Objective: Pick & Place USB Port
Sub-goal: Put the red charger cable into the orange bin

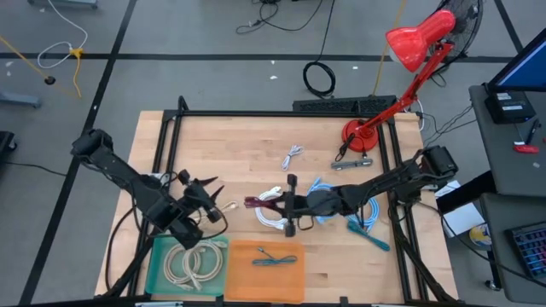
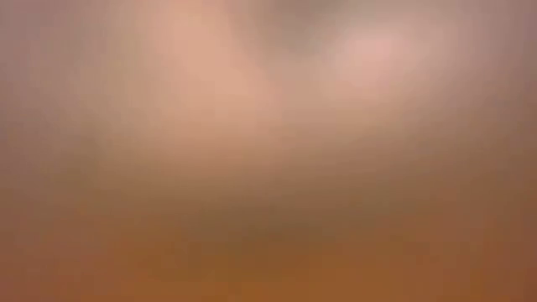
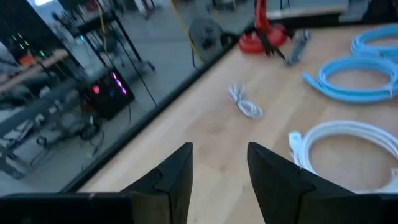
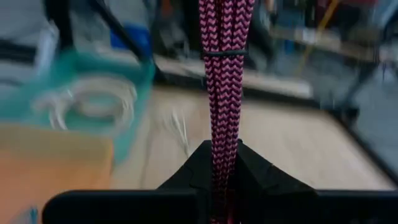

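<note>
A pink-and-black braided cable bundle point(image 1: 255, 202) point(image 4: 222, 93), bound by a black tie point(image 4: 222, 54), sticks out of my right gripper point(image 1: 275, 203) point(image 4: 222, 163) near the table's middle; the gripper is shut on it. My left gripper point(image 1: 212, 188) point(image 3: 221, 177) stands open to the bundle's left, above the green tray's far edge, with nothing between its fingers. A white cable coil point(image 1: 273, 218) point(image 3: 348, 146) lies flat on the table just near of the bundle. The low view shows only blur. My right gripper pinches the braided bundle between its two fingers point(image 4: 252, 171) at the bundle's right end point(image 4: 221, 149). The fingers come level from the table's right and lie along the bundle. The bundle runs straight on past the fingertips toward the table's left, above the tabletop.
A green tray point(image 1: 162, 271) with white cable coils and an orange tray point(image 1: 243, 275) with a teal cable stand at the near edge. Blue coils point(image 1: 373, 213) point(image 3: 354, 87), a teal cable point(image 1: 368, 234), small white cables point(image 1: 293, 155) point(image 1: 229, 207) and a red lamp point(image 1: 363, 135) share the table.
</note>
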You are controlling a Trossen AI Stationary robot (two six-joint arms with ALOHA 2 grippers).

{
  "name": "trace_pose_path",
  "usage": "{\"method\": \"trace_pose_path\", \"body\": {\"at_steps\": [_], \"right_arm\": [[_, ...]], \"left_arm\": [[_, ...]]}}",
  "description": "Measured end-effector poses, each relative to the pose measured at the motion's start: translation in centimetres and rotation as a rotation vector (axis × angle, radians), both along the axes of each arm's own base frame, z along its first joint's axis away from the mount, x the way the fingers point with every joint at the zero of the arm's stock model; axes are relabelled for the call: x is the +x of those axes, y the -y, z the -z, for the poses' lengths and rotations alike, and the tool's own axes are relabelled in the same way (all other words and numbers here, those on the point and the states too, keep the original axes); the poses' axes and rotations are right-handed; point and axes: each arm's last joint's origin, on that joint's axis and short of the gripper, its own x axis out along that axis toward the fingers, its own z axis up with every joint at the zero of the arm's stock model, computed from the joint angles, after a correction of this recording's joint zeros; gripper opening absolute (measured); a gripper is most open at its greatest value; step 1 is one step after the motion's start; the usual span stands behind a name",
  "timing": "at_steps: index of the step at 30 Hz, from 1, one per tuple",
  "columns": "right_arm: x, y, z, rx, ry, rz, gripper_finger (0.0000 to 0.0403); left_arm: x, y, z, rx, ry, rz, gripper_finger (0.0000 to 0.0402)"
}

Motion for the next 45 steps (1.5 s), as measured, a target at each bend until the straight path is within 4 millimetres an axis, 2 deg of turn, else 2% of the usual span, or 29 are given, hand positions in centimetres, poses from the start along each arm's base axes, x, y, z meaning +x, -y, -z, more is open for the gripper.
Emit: {"method": "trace_pose_path", "body": {"at_steps": [6, 12, 15, 17, 19, 22, 30, 34, 37, 45], "right_arm": [[-0.2, -0.6, -2.4, 0.032, 0.195, -0.218, 0.0026], [-0.1, -0.2, -2.7, 0.033, 0.212, -0.232, 0.0026], [-0.1, -0.1, -2.5, 0.034, 0.203, -0.231, 0.0026], [-0.1, -0.1, -2.5, 0.033, 0.204, -0.231, 0.0026], [0.0, -0.1, -2.6, 0.033, 0.204, -0.230, 0.0026], [0.0, 0.1, -2.5, 0.039, 0.194, -0.226, 0.0026], [0.3, 1.1, -2.4, 0.057, 0.192, -0.193, 0.0028], [0.5, 1.6, -2.1, 0.067, 0.184, -0.178, 0.0026], [0.8, 2.0, -1.7, 0.086, 0.175, -0.165, 0.0026], [1.2, 2.5, -1.5, 0.119, 0.188, -0.193, 0.0026]], "left_arm": [[-2.0, -1.1, 0.9, 0.046, 0.104, 0.010, 0.0156], [-2.4, -1.9, -0.4, 0.000, 0.138, 0.116, 0.0156], [-1.4, -2.0, -2.0, -0.042, 0.180, 0.333, 0.0156], [-0.8, -2.1, -3.0, -0.032, 0.250, 0.516, 0.0156], [-0.3, -2.4, -3.8, 0.006, 0.320, 0.627, 0.0156], [0.6, -3.2, -4.2, 0.056, 0.337, 0.669, 0.0156], [3.6, -5.0, -3.4, 0.039, 0.379, 0.789, 0.0157], [4.6, -5.0, -4.4, 0.035, 0.448, 0.895, 0.0157], [5.4, -4.8, -4.8, 0.034, 0.447, 0.911, 0.0157], [7.8, -4.1, -4.2, 0.030, 0.389, 0.915, 0.0157]]}}
